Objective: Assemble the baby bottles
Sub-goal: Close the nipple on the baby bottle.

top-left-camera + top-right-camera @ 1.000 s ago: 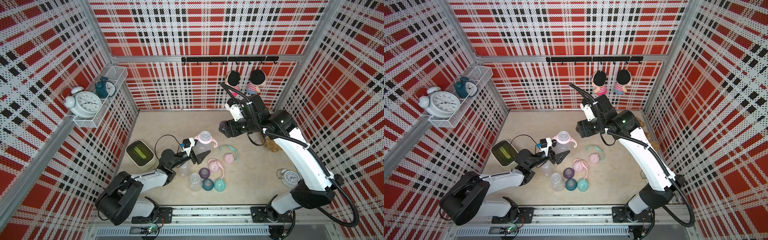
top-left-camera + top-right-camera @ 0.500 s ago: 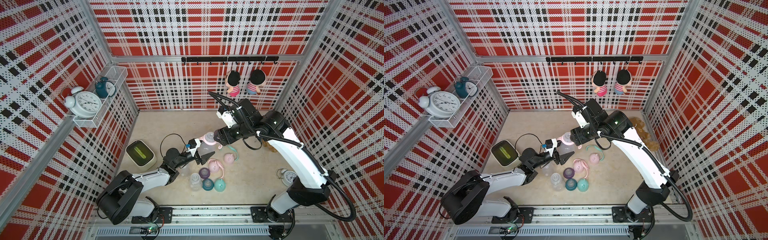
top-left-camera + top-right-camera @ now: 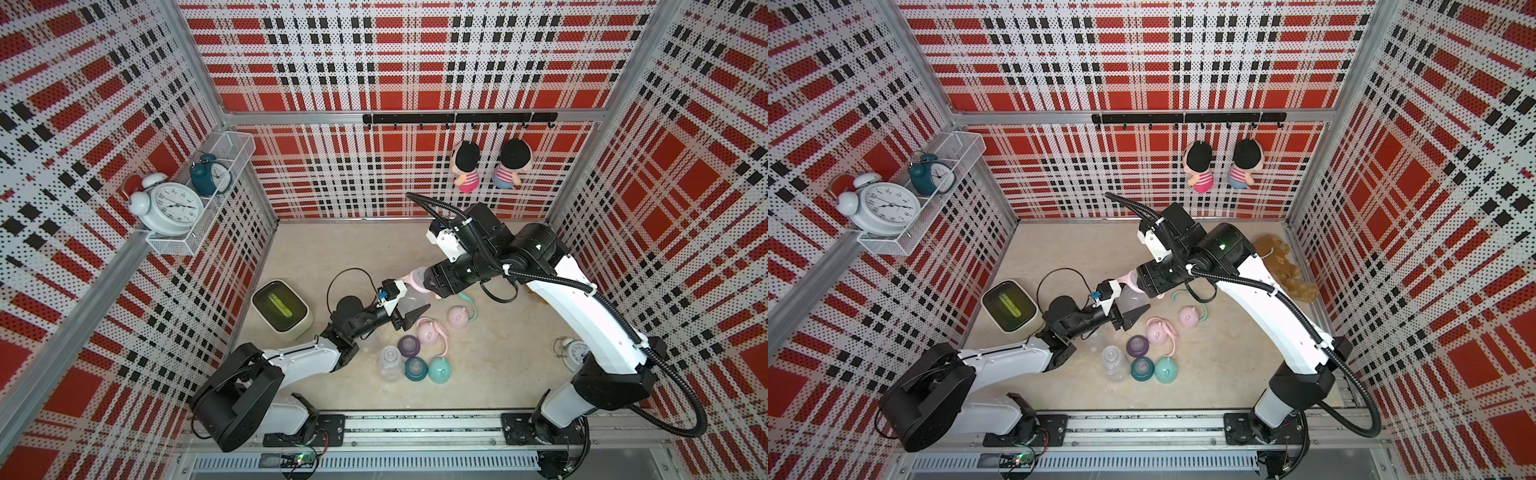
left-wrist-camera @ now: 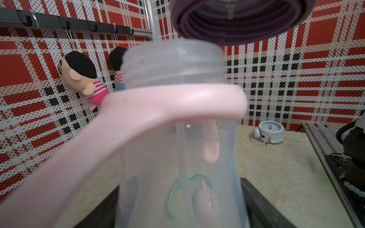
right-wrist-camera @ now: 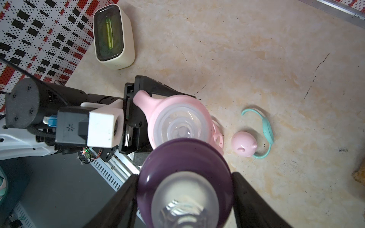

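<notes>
My left gripper [image 3: 409, 309] is shut on a clear baby bottle [image 4: 177, 138], held upright off the table, with a pink handle ring [image 4: 158, 104] round its neck. My right gripper [image 5: 185, 189] is shut on a purple nipple collar [image 5: 185, 158] and holds it just above the bottle's open mouth [image 5: 178, 126], slightly off to one side. On the table lie loose parts: another clear bottle [image 3: 390, 361], a purple collar [image 3: 409, 345], a teal collar [image 3: 415, 369], a teal cap [image 3: 440, 370], two pink caps [image 3: 457, 316] and a teal handle ring [image 3: 469, 301].
A beige box [image 3: 282, 309] with a green inside stands by the left wall. A small white alarm clock [image 3: 575, 351] lies near the right arm's base. A brown plush [image 3: 1283, 266] sits at the back right. Clocks stand on a wall shelf [image 3: 166, 241]; two dolls [image 3: 467, 166] hang behind.
My right arm has swung left and down from the back, bringing the purple collar over the bottle. The left gripper has shifted a little to the right with the bottle.
</notes>
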Motion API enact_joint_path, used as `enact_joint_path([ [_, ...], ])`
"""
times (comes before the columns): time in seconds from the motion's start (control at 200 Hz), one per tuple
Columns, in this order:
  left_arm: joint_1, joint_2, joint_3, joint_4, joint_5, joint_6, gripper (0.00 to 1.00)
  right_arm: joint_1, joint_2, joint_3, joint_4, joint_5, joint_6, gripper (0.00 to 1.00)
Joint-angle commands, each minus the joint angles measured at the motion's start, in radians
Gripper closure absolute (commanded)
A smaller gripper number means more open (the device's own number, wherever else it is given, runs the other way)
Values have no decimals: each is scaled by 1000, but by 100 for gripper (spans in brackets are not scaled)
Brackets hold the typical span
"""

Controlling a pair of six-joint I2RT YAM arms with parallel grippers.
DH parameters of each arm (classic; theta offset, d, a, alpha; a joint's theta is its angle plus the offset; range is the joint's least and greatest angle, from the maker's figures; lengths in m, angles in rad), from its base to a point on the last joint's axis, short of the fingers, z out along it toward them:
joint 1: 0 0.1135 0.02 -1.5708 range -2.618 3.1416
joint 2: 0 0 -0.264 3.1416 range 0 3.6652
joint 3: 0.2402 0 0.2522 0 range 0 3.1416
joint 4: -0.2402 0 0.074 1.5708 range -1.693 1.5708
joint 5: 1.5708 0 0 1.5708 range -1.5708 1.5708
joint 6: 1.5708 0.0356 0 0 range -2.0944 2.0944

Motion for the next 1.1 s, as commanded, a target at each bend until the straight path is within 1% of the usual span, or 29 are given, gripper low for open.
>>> enact_joint_path([
  [0.0, -16, -34, 18, -5, -33, 40, 100, 7, -2, -22, 10, -7, 3, 36],
  [0.215, -38, -53, 24, -51, -60, 70, 100, 7, 7, -34, 41, -24, -6, 37],
  [0.561, -53, -62, 15, -53, -78, 81, 100, 4, 18, -35, 55, -38, -18, 37],
  [0.767, -61, -68, 9, -52, -91, 88, 100, -21, 27, -37, 66, -64, -33, 37],
  [1.092, -67, -81, -1, -50, -113, 107, 100, -55, 15, -108, 102, -107, -49, 37],
])
